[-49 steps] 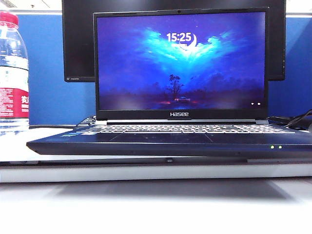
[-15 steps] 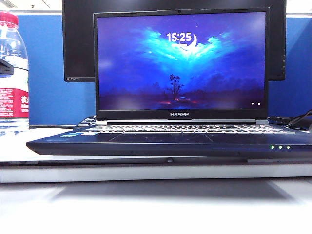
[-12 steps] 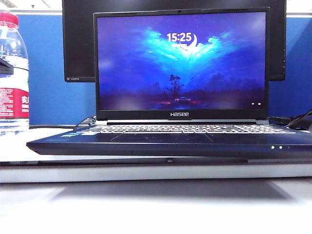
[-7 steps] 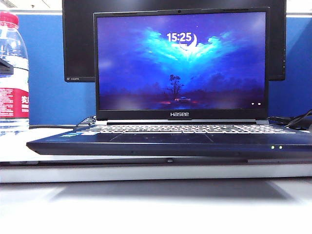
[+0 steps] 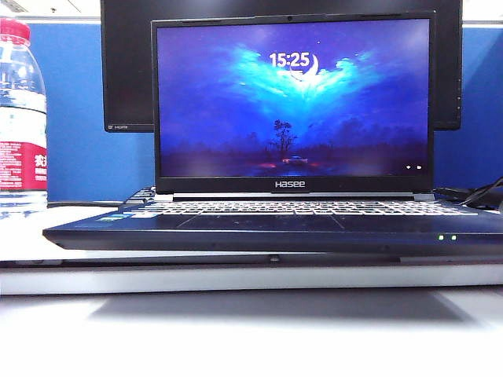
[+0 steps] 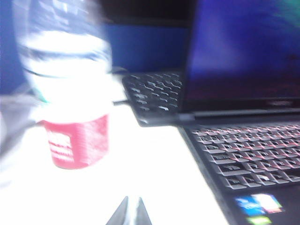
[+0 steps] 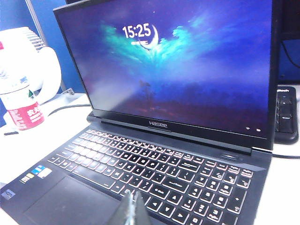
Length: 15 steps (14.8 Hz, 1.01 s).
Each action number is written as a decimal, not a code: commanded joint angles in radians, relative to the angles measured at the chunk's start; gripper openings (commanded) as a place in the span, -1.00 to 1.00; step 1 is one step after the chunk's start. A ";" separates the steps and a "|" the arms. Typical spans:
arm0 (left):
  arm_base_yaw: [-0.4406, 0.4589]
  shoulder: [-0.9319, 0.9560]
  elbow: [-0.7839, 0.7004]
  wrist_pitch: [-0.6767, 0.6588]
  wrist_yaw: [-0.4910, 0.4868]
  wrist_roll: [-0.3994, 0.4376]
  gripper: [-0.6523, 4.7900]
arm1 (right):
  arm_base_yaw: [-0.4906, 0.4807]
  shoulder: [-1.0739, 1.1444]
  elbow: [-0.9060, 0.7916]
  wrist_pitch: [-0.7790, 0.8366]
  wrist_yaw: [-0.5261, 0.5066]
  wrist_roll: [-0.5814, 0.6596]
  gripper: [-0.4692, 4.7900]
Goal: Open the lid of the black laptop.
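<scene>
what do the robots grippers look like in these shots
Little shows. In the left wrist view the left gripper is only two dark grey tapered fingertips meeting in a narrow wedge, blurred. In the right wrist view the right gripper looks the same: dark, matte, pointed tips pressed together. No cables, markings or arm links are visible, and neither arm appears in the exterior view.

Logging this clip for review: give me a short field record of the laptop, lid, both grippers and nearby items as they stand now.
lid: raised upright, screen lit, clock reads 15:25
black laptop: on the white table, keyboard backlit
left gripper: beside the laptop's left edge, fingers together, holding nothing
right gripper: above the keyboard's front, fingers together, holding nothing
water bottle: upright, left of the laptop
monitor: behind the lid
task state: lid appears open
</scene>
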 commanded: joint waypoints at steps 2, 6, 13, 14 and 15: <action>0.215 -0.002 -0.043 0.098 0.190 0.036 -0.67 | 0.000 -0.002 0.005 0.016 -0.005 0.002 -0.84; 0.285 -0.002 -0.042 0.084 0.206 0.040 -0.67 | 0.000 -0.002 0.005 0.016 -0.005 0.002 -0.84; 0.311 -0.002 -0.042 0.084 0.078 0.004 -0.67 | 0.000 -0.002 0.005 0.016 -0.005 0.002 -0.84; 0.311 -0.002 -0.042 0.085 0.066 0.000 -0.67 | 0.000 -0.002 0.005 0.016 -0.005 0.002 -0.84; 0.311 -0.002 -0.042 0.089 0.064 0.001 -0.67 | 0.000 -0.002 0.005 0.016 -0.005 0.002 -0.84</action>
